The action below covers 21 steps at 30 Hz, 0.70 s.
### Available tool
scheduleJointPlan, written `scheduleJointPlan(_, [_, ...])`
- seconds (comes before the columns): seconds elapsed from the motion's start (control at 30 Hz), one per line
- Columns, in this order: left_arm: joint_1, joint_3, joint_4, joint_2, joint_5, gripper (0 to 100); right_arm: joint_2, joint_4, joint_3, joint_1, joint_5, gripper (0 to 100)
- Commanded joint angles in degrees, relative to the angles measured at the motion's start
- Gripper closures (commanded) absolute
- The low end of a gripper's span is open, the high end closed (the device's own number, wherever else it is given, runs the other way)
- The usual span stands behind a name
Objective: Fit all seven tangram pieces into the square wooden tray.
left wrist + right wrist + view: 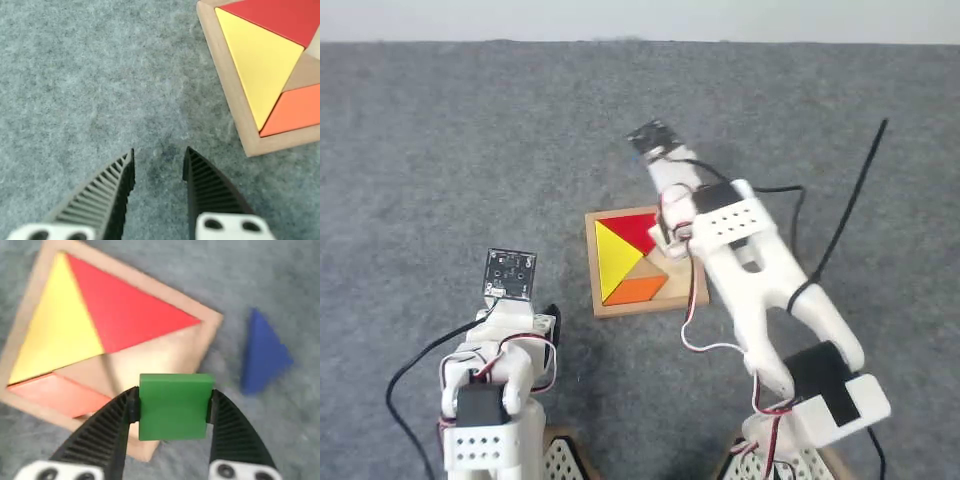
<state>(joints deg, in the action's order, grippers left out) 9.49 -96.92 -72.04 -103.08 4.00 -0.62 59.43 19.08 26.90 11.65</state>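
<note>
The square wooden tray point(601, 305) lies mid-table and holds a yellow triangle point(613, 258), a red triangle point(635, 230) and an orange piece point(638, 290). My right gripper point(173, 400) hovers over the tray's bare corner point(165, 357), shut on a green square point(173, 406). A blue triangle point(262, 355) lies on the carpet just outside the tray rim point(212, 327). In the high view the right arm point(720, 225) covers the tray's right side. My left gripper point(159, 159) is open over bare carpet, short of the tray's near corner point(250, 147), with nothing between its fingers.
Grey carpet point(470, 150) covers the table all around the tray. Black cables point(850, 200) trail from the right arm. The left arm's base point(485, 420) stands at the front left, well away from the tray.
</note>
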Motion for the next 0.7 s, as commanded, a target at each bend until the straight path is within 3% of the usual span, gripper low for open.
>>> scheduleJointPlan(0.0, [-0.2,0.5,-0.5,-1.6,0.4,85,-1.2,0.4,-4.9,3.5,4.7,85.8])
scheduleJointPlan(0.47, [-0.2,0.5,-0.5,-1.6,0.4,85,-13.6,-4.5,-7.7,4.3,6.7,85.6])
scheduleJointPlan(0.67, [-0.2,0.5,-0.5,-1.6,0.4,85,-13.6,-4.1,-7.6,5.8,8.6,76.4])
